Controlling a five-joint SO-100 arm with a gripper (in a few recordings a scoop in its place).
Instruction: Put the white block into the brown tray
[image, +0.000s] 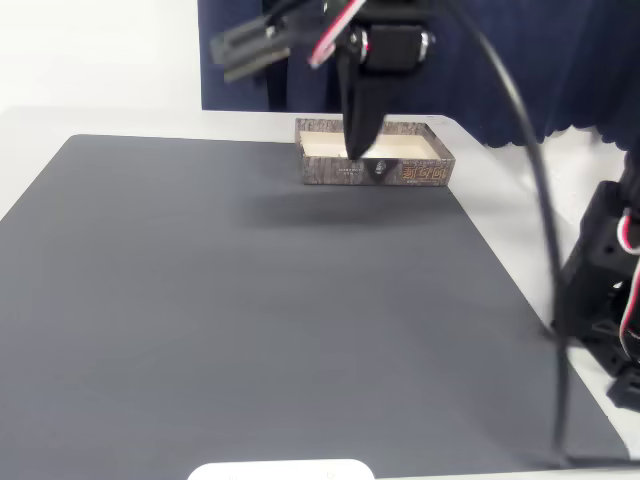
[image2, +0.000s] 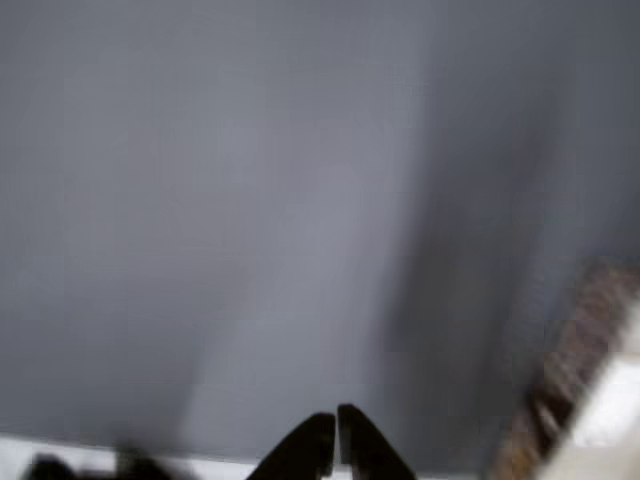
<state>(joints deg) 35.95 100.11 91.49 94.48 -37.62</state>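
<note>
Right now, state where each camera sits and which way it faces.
Fixed view: in front of the table, raised, looking across the dark mat to the brown tray; the arm and gripper hang before the tray.
Wrist view: on the arm, blurred, looking down at the mat; gripper fingertips nearly touching.
Shared: mat, tray, gripper.

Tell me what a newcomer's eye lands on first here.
First comes the black arm reaching in from the top of the fixed view, its fingers pointing down at the brown tray. That tray sits at the far edge of the wide dark grey mat, its pale inside showing. In the blurred wrist view the fingers look closed, with nothing visible between them.
</note>
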